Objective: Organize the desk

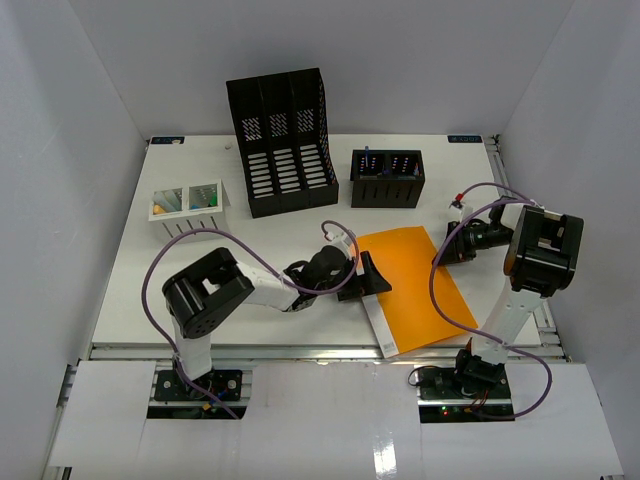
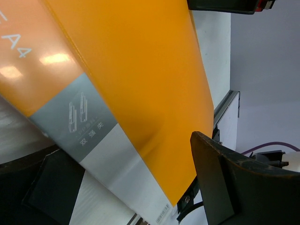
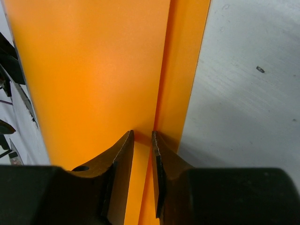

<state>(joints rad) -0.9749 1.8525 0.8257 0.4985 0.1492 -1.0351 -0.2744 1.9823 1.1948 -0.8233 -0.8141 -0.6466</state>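
Since the folder (image 1: 415, 285) looks thin, light and slick — likely floppy — an edge is the place to grip. The left hand (image 1: 368, 278) is spread at its spine; the right hand (image 3: 143, 140) is nearly pressed together — perhaps pinching the edge.

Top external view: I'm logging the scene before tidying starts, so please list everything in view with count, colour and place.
desk: one, white, silver front rail; carries everything below.
file rack: one, black, three slots, upright at far centre.
small organiser: one, black, right of the file rack.
compartment box: one, white with coloured contents, far left.
orange folder: one, orange with a white-grey spine strip, lying near centre-right.
left arm: one, black and white, near left; jaws open at the folder's left edge.
right arm: one, black and white, near right; jaws closed to a slit on the folder's right edge.
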